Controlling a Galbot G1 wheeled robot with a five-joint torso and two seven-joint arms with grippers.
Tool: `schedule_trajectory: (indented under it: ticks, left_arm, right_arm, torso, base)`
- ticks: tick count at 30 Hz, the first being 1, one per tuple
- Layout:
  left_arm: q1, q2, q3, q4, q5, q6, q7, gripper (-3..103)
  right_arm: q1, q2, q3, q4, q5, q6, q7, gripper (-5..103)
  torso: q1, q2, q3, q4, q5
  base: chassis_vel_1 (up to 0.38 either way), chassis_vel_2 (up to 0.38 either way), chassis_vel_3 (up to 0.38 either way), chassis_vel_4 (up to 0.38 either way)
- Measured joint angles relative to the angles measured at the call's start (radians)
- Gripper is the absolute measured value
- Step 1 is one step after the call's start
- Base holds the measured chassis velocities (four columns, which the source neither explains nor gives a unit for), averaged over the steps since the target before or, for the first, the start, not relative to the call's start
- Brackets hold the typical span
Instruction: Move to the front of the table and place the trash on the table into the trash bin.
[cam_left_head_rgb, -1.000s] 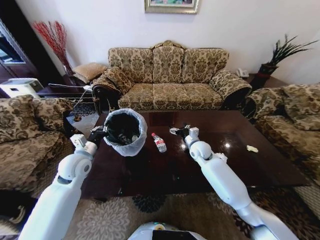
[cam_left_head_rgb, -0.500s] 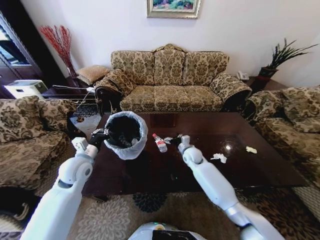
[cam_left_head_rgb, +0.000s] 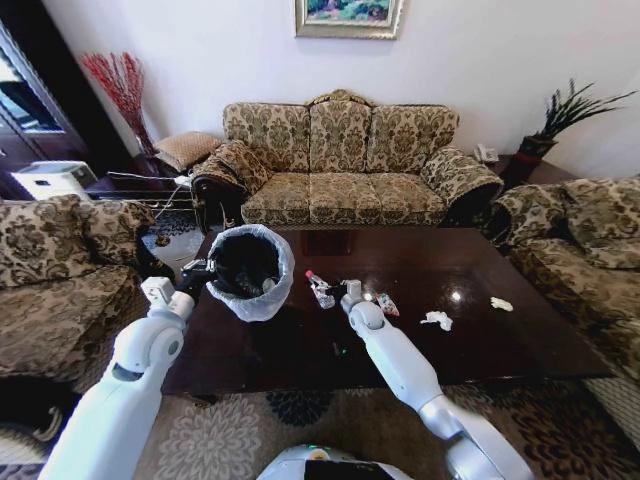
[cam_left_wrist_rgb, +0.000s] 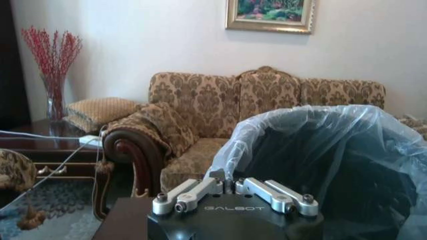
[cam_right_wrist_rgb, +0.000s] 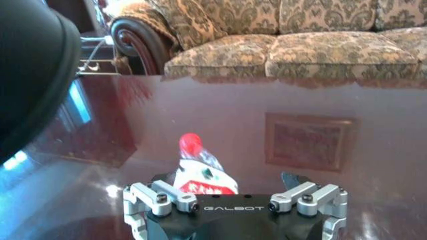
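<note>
The trash bin (cam_left_head_rgb: 250, 268), black with a white liner, stands on the dark glossy table (cam_left_head_rgb: 300, 345) near its left end. My left gripper (cam_left_head_rgb: 200, 272) is shut on the bin's rim, and the liner (cam_left_wrist_rgb: 313, 130) rises just past the gripper (cam_left_wrist_rgb: 227, 176). A small red-capped bottle (cam_left_head_rgb: 319, 289) lies right of the bin. My right gripper (cam_left_head_rgb: 338, 289) is open and low over the table. The bottle (cam_right_wrist_rgb: 195, 167) lies between its spread fingers, closer to one of them. A colourful wrapper (cam_left_head_rgb: 387, 303) and two white paper wads (cam_left_head_rgb: 436, 319) (cam_left_head_rgb: 501, 302) lie farther right.
A patterned sofa (cam_left_head_rgb: 340, 165) stands behind the table, with armchairs at the left (cam_left_head_rgb: 60, 260) and the right (cam_left_head_rgb: 580, 240). Behind the left armchair is a side table with a red-twig vase (cam_left_head_rgb: 120, 90). A potted plant (cam_left_head_rgb: 560, 115) stands at the back right.
My right gripper has come down to the bottle, and the wrapper now shows beside the arm. The left gripper and the bin have stayed put.
</note>
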Motion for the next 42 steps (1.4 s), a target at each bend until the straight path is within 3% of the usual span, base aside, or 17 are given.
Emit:
schedule_trajectory:
  ticks: [7, 11, 19, 23, 29, 31, 36, 42]
  left_arm:
    - [0.000, -0.016, 0.004, -0.002, 0.001, -0.002, -0.001, 3]
    - [0.004, -0.017, 0.002, -0.008, 0.001, -0.003, 0.000, 3]
    - [0.016, -0.017, -0.010, -0.023, 0.002, -0.004, -0.001, 3]
    - [0.019, -0.027, -0.011, -0.024, 0.003, -0.003, -0.001, 3]
    - [0.017, -0.027, -0.008, -0.028, 0.003, -0.004, -0.001, 3]
    - [0.017, -0.024, -0.007, -0.030, 0.003, -0.004, -0.001, 3]
    - [0.021, -0.023, -0.006, -0.033, 0.002, -0.004, 0.000, 3]
    - [0.035, -0.026, -0.003, -0.039, 0.004, -0.005, 0.006, 3]
  right_arm:
    - [0.001, 0.019, 0.005, -0.047, -0.017, 0.024, -0.023, 101]
    - [0.001, 0.029, 0.001, -0.060, -0.042, 0.022, -0.034, 78]
    - [0.003, 0.042, -0.003, -0.087, -0.059, 0.023, -0.042, 56]
    - [0.002, 0.033, -0.005, -0.087, -0.059, 0.024, -0.040, 34]
    - [-0.007, 0.022, 0.002, -0.081, -0.051, 0.024, -0.033, 18]
    - [-0.017, 0.014, 0.005, -0.062, -0.042, 0.027, -0.018, 8]
    - [-0.030, -0.002, 0.007, -0.004, -0.023, 0.025, 0.009, 1]
    - [-0.025, -0.089, 0.013, 0.239, 0.050, 0.011, 0.060, 0]
  torso:
    - [-0.001, 0.000, -0.001, 0.0002, 0.0001]
    - [-0.001, -0.002, -0.002, 0.0002, 0.0001]
    - [-0.003, -0.003, -0.003, 0.0005, 0.0003]
    - [-0.003, -0.004, -0.003, 0.0004, 0.0002]
    - [-0.003, -0.005, -0.004, 0.0004, 0.0002]
    - [-0.003, -0.006, -0.004, 0.0003, 0.0001]
    - [-0.003, -0.006, -0.003, 0.0001, 0.0002]
    - [-0.004, -0.007, -0.004, 0.0001, 0.0001]
  base:
    - [0.000, 0.000, 0.000, 0.000]
    - [0.000, 0.000, 0.000, 0.000]
    - [0.000, 0.000, 0.000, 0.000]
    - [0.000, 0.000, 0.000, 0.000]
    - [0.000, 0.000, 0.000, 0.000]
    - [0.000, 0.000, 0.000, 0.000]
    - [0.000, 0.000, 0.000, 0.000]
    - [0.000, 0.000, 0.000, 0.000]
